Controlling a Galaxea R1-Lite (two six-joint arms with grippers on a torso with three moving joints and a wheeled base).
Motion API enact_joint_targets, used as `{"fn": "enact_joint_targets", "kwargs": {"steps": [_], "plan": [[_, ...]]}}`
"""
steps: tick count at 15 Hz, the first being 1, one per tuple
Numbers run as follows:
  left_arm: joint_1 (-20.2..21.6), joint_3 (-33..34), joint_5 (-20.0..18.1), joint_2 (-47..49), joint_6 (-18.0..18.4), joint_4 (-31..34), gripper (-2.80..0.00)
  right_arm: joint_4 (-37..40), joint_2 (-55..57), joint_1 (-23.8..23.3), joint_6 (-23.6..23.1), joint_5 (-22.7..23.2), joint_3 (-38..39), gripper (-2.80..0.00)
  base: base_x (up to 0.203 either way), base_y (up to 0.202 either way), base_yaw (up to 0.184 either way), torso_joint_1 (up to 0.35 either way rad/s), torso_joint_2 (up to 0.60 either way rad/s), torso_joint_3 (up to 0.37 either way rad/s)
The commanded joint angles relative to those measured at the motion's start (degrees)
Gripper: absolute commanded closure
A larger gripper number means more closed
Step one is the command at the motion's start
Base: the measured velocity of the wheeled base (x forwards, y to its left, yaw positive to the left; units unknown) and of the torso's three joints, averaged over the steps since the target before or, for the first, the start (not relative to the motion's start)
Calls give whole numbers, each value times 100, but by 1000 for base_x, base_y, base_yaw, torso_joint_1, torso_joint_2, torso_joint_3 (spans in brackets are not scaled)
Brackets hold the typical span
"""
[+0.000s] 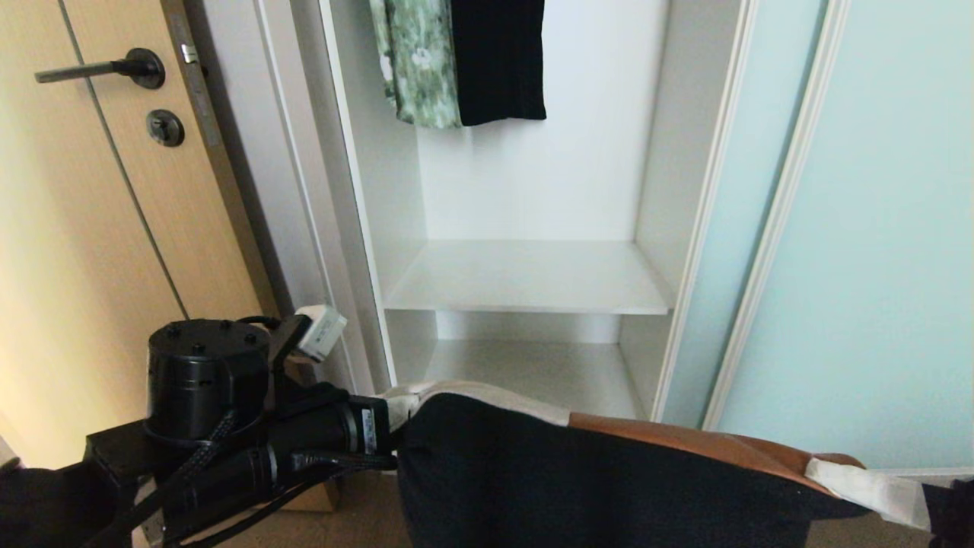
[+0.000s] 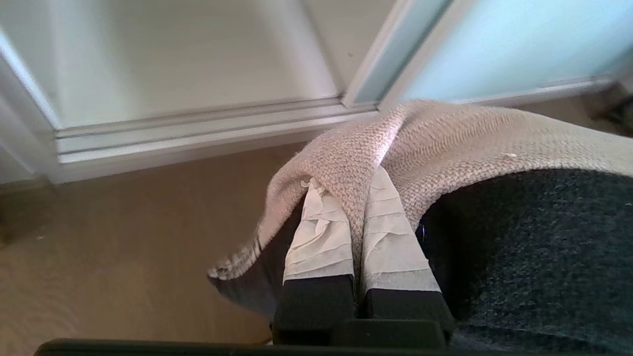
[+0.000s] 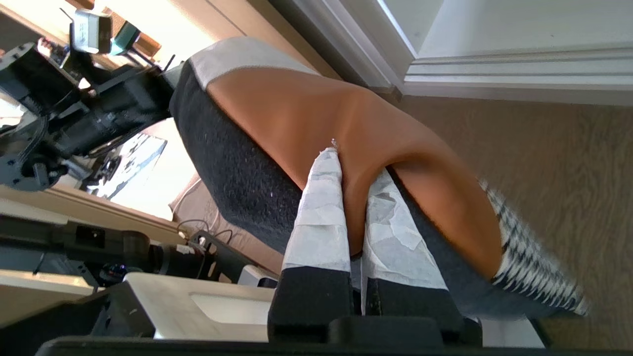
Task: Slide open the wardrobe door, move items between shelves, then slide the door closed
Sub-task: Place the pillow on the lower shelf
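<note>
One cushion [image 1: 593,472]: square, black woolly back, beige knit and smooth rust leather patches, houndstooth band; held above the carpet before the wardrobe.
Two grippers: left gripper [image 2: 353,217] pinches the beige edge; right gripper [image 3: 353,198] pinches the leather edge.
Two shelves [image 1: 525,278]: flat matt white boards.
One sliding door [image 1: 875,251]: frosted aqua glass, slid open.

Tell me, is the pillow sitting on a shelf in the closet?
No, the cushion hangs in front of the wardrobe, pinched by the left gripper and right gripper, and both shelves are bare.

Head looks down; 2 wrist cameras closely share the cushion [image 1: 578,487].
</note>
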Motion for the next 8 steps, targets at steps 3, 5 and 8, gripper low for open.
{"fn": "enact_joint_targets", "kwargs": {"steps": [3, 5, 8], "plan": [[21, -24, 205, 167, -21, -12, 0, -5, -1, 1, 16, 14, 125, 0, 0, 0, 0, 4, 3, -97], [21, 4, 209, 220, -12, -12, 0, -5, 57, 10, 16, 14, 150, 0, 0, 0, 0, 1, 2, -189], [21, -30, 223, 210, -3, -12, 0, -5, 69, 10, 16, 14, 109, 0, 0, 0, 0, 2, 3, -196]]}}
